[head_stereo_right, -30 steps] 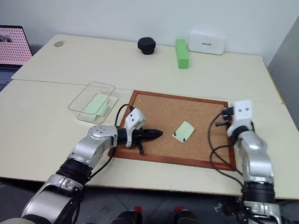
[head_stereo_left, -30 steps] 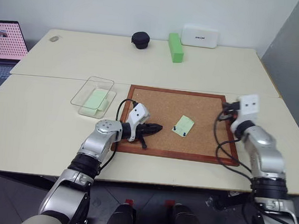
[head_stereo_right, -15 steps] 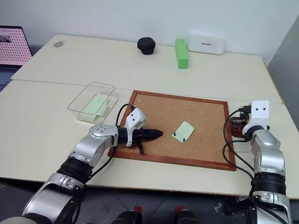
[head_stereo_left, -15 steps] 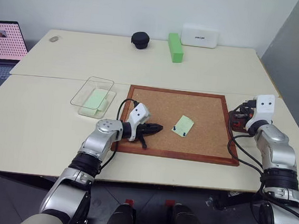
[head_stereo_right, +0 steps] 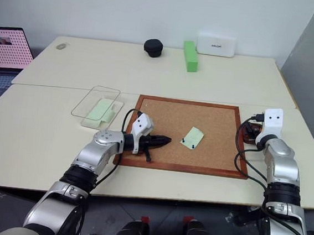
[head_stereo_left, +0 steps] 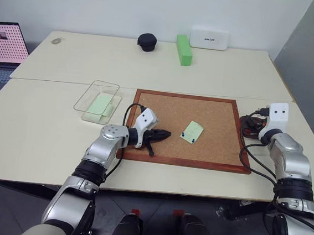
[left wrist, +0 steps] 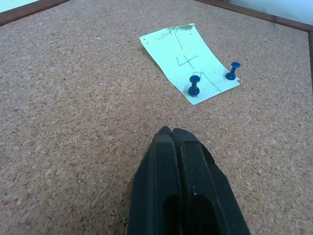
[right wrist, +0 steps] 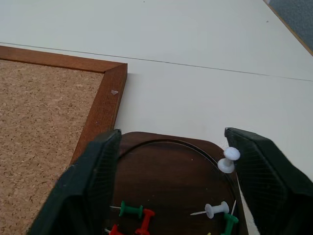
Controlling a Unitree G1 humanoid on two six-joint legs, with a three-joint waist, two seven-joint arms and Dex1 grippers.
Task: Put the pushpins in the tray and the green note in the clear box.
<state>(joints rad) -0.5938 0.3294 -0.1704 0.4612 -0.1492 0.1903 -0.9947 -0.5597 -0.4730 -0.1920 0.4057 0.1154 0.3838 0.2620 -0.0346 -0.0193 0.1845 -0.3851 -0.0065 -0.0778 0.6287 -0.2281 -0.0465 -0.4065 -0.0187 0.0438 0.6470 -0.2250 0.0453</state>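
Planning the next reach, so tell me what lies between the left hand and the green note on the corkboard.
Bare cork. In the left wrist view, nothing lies between the shut left hand and the green note, which two blue pushpins pin to the corkboard.

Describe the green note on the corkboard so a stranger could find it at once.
On the wood-framed corkboard mid-table, look right of centre. The green note is a pale green handwritten slip held by two dark blue pushpins; the other pale green slip lies in the clear box.

An office or lab workroom is indicated by a pale tabletop [head_stereo_left: 44, 134] set against a plain white wall, with an open laptop [head_stereo_left: 2, 44] alongside.
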